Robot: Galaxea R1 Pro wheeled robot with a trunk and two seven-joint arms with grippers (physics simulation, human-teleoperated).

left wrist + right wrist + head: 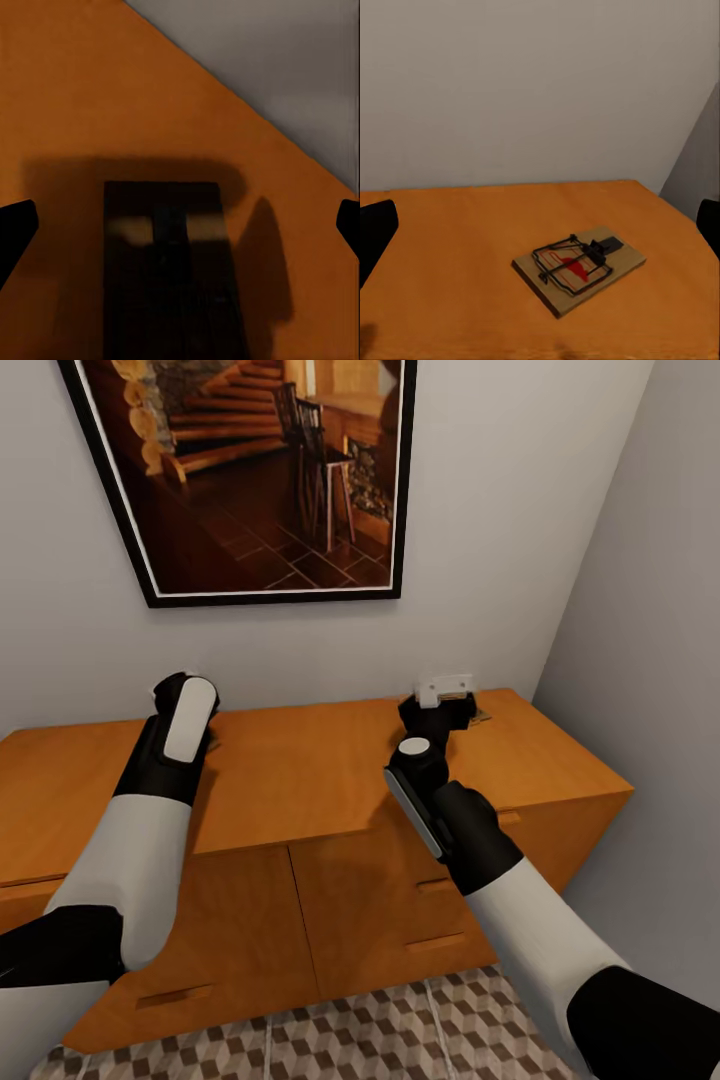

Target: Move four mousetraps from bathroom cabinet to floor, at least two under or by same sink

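The left pincer (183, 695) hovers low over the cabinet (300, 780) top, fingers apart, a shadowed trap (169, 255) directly beneath. To the right, the right pincer (440, 710) is also spread, above a second trap (579, 266) lying flat near the cabinet's right end. To grip well, lower squarely and pinch each board by its long edges, clear of the spring bar.

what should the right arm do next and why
Probably ease the right gripper forward and down onto the mousetrap. The trap lies flat on the cabinet top ahead of the open fingers, not yet between them, near the corner by the side wall.
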